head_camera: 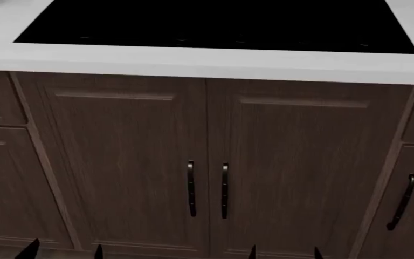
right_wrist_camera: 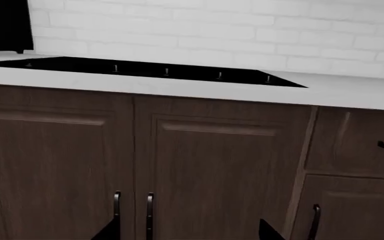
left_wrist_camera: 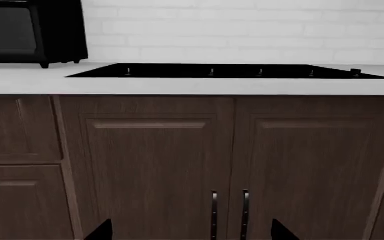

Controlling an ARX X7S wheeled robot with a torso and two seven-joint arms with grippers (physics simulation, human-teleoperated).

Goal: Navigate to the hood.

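Cooktop [head_camera: 221,24] above cabinet doors [head_camera: 207,162]; left pincer [left_wrist_camera: 190,231], right pincer [right_wrist_camera: 188,231] both spread, empty

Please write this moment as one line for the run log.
base: facing cooktop and cabinet doors | hood: not in view | left claw: open, empty | right claw: open, empty

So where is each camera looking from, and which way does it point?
Head view: up on the robot's head, looking down at the black cooktop and double cabinet doors; both tools' fingertips poke in below.
Left wrist view: low on the left arm, facing the counter; the toaster oven shows, plus the left tool.
Right wrist view: low on the right arm, facing the counter and brick wall; the right tool shows.
Shared: cooktop and door handles.
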